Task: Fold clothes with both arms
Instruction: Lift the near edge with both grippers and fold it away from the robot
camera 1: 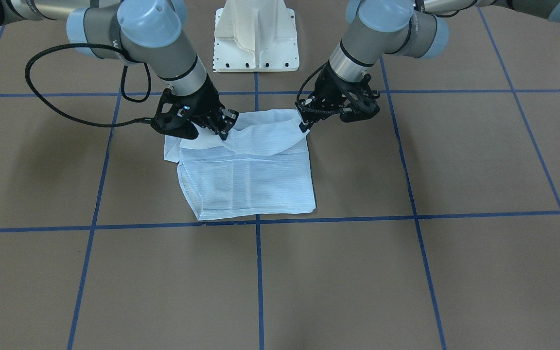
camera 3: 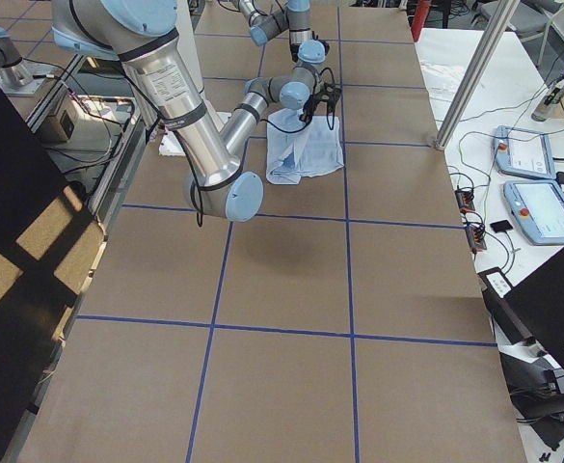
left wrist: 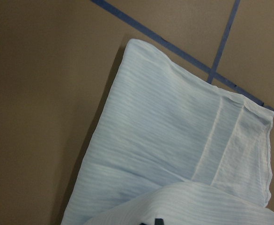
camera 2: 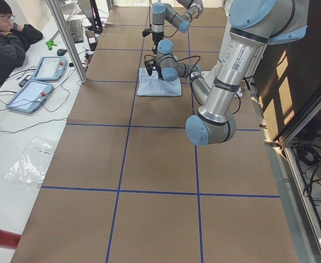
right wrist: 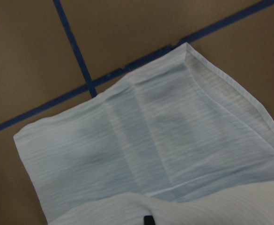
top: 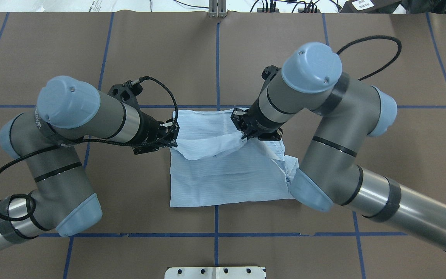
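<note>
The shirt (top: 227, 182) lies in the middle of the surface (top: 130, 174), folded to a roughly square pad. Its far edge, the one away from the robot, lies just short of a blue line (camera 1: 358, 217). A loose corner pokes out on the right side, by the right arm's elbow.

One upper layer is raised off the pad. The left gripper (top: 173, 142) is closed on its left end and the right gripper (top: 244, 135) well in from its right end, each pinching the cloth between its fingers. The cloth sags in a shallow curve between them.

The held edge runs left to right, parallel to the pad's far edge, and hangs roughly over the pad's middle. Both wrist views look past the raised cloth at the flat far half, which is smooth out to its corners. That half lies ahead of and below both grippers.

I judge this to be mid-fold. The raised layer would be carried over to the far edge and laid down there. The arms stand about equally close, each on its own side. The move therefore depends on both travelling together, so the held edge stays square to the pad and taut enough not to bunch in the middle.
</note>
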Controlling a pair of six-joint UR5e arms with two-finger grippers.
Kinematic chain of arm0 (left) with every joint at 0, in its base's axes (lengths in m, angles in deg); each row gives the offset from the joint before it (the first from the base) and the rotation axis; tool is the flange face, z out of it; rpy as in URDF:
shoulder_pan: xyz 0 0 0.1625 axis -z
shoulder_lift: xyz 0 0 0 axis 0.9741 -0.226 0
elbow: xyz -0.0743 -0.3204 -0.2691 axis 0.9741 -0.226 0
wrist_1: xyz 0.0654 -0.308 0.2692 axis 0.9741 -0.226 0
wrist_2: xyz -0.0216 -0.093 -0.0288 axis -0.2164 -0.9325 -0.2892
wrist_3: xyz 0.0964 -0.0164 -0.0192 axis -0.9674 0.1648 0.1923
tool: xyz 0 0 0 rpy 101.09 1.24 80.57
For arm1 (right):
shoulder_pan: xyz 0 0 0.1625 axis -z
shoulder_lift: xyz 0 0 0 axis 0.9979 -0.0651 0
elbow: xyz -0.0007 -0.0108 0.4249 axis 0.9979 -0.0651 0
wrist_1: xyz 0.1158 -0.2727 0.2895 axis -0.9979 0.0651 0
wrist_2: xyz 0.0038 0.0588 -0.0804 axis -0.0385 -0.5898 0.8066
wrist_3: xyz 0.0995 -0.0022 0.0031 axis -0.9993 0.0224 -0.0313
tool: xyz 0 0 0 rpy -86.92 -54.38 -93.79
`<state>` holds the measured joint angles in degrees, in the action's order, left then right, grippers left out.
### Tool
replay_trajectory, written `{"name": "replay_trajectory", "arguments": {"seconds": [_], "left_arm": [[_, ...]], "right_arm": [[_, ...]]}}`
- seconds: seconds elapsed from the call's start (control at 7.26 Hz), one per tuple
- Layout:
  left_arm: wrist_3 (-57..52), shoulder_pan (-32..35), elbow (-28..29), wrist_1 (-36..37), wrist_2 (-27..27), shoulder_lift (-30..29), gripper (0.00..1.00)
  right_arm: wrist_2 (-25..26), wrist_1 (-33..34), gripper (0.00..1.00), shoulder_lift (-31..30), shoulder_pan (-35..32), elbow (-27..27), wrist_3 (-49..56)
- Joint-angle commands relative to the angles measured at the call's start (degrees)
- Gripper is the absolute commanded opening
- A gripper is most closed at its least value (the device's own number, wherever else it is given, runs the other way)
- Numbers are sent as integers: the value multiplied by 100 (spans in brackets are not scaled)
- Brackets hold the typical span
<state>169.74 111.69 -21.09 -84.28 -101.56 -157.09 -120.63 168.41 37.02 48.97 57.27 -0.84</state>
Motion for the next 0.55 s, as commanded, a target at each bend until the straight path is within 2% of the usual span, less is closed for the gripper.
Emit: {"name": "replay_trajectory", "arguments": {"seconds": [0.0, 0.14, 0.41], "left_arm": [[-102, 216, 631, -267, -24, -312, 0], [-119, 260, 903, -450, -24, -427, 0], [-120, 322, 1492, -1038, -24, -568, 0]], "right_arm": [[25, -642, 0, 475, -295, -1091, 128], [52, -978, 0, 633, -304, -1592, 136], [61, -1156, 0, 766, -304, -1983, 136]]}}
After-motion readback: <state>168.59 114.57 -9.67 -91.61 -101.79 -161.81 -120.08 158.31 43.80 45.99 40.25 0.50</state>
